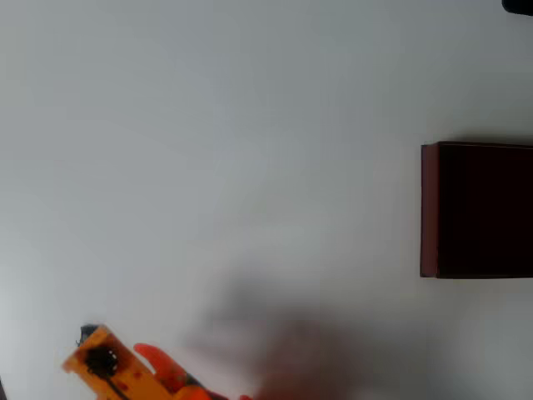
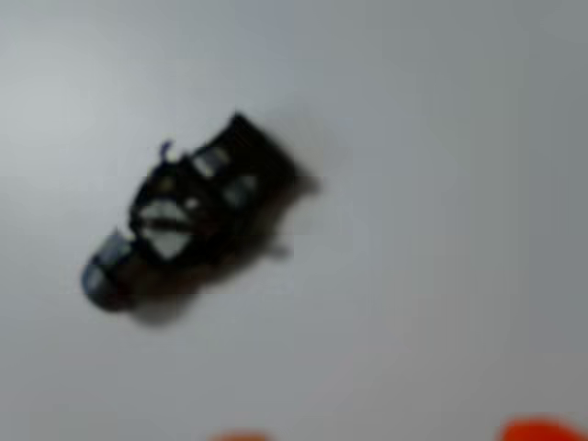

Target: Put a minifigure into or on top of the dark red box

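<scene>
Approach step: the minifigure (image 2: 188, 216) lies flat on the bench (image 1: 250, 125), just ahead of the gripper (image 1: 125, 354) fingers, ungrasped. Finger spread is wide. The dark red box (image 1: 476, 210) sits well apart. Next: descend, straddle, close.

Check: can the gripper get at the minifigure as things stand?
Probably yes. In the wrist view the minifigure lies flat on bare table with nothing beside it. Overhead, the gripper sits at the lower left next to the figure, and the dark red box is far to the right.
</scene>
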You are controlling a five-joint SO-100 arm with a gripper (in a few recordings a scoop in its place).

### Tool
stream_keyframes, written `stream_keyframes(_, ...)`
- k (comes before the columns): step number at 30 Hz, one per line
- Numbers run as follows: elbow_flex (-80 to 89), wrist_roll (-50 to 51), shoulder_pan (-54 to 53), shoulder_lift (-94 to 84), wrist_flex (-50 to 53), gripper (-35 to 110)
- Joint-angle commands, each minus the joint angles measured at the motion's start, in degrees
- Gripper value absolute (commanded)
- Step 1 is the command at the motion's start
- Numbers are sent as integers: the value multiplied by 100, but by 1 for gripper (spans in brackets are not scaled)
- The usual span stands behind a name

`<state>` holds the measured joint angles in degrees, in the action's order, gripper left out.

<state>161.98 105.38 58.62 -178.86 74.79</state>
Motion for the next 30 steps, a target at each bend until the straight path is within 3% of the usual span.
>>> stream_keyframes(1, -703, 1248, 18, 765, 229, 15)
stream_keyframes(7, -1881, 2883, 70, 2672, 606, 21)
stream_keyframes(14, -1995, 4447, 475, 3630, 70, 21)
stream_keyframes(30, -2426, 6425, 1239, 4869, -475, 22)
